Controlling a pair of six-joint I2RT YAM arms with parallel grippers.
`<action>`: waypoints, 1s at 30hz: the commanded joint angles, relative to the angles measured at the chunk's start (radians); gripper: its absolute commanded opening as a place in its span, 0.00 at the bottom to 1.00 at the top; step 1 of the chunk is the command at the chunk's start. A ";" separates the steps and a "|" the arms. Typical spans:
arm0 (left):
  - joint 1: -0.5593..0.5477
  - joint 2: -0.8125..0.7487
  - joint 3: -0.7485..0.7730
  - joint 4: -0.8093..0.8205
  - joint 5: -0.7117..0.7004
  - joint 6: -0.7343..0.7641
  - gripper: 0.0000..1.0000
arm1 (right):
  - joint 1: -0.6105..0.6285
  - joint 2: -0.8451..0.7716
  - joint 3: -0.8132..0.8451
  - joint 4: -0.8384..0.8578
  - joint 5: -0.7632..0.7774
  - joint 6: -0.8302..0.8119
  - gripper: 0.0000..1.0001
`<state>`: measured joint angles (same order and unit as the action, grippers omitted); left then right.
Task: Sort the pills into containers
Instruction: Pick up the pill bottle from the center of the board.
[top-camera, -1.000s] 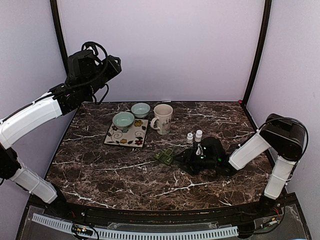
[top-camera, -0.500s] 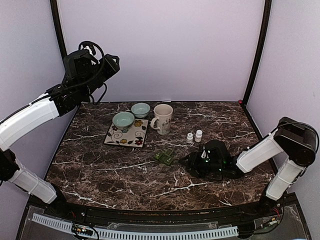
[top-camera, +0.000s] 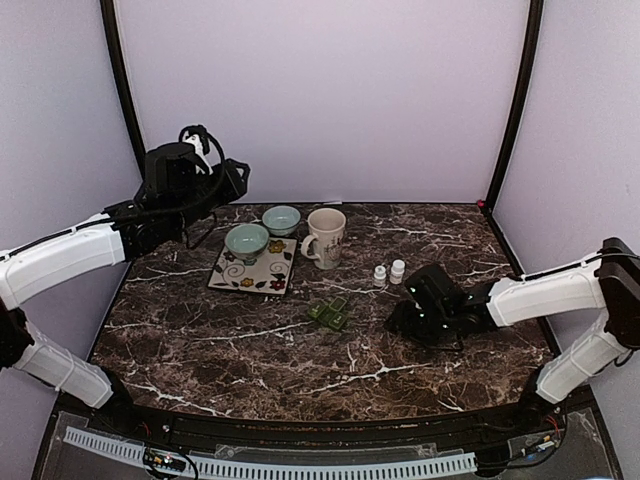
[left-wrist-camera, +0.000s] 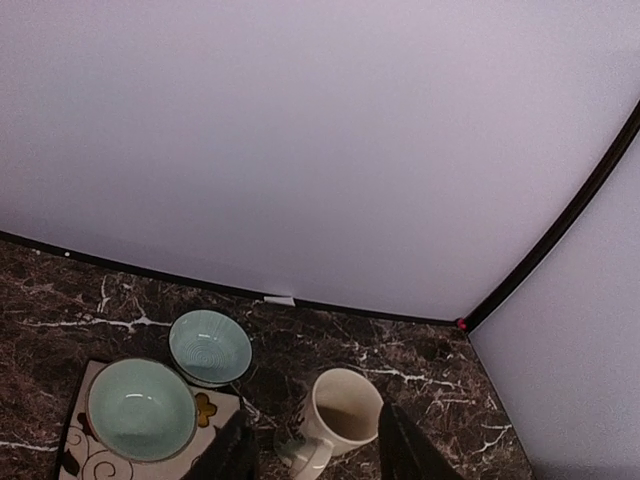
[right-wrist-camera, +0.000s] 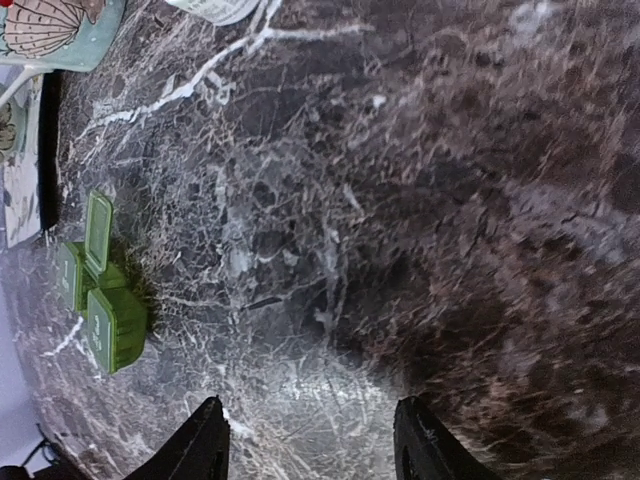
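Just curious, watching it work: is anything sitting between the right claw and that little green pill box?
Nothing visible does. Only bare marble table lies between the right gripper and the green pill box. The two white bottles stand off to one side, farther back than that line.

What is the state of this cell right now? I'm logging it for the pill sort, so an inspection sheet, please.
Surface: dark marble table; no spills seen.
Job's things: green pill box, one lid open; two white bottles upright, apart from it; loose pills: nothing seen.
Clutter: mug; teal bowl on floral plate; second bowl behind it.
Grippers: left gripper raised at far left, jaws open, empty; right gripper low over the table, right of the pill box, jaws open, empty.
Cables: black loop at the left wrist.
Surroundings: lilac walls, black frame posts.
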<state>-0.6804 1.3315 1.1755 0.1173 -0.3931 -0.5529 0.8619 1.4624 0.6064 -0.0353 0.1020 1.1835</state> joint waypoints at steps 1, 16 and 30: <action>0.006 -0.028 -0.054 -0.049 0.059 0.036 0.45 | -0.039 -0.038 0.156 -0.319 0.135 -0.144 0.53; -0.004 -0.056 -0.211 -0.145 0.153 0.113 0.45 | -0.163 0.379 0.943 -0.748 0.174 -0.732 0.47; -0.021 -0.052 -0.203 -0.210 0.139 0.134 0.45 | -0.226 0.585 1.178 -0.847 0.088 -0.958 0.47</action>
<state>-0.6968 1.3064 0.9714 -0.0647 -0.2501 -0.4290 0.6510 2.0178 1.7420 -0.8539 0.2291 0.3004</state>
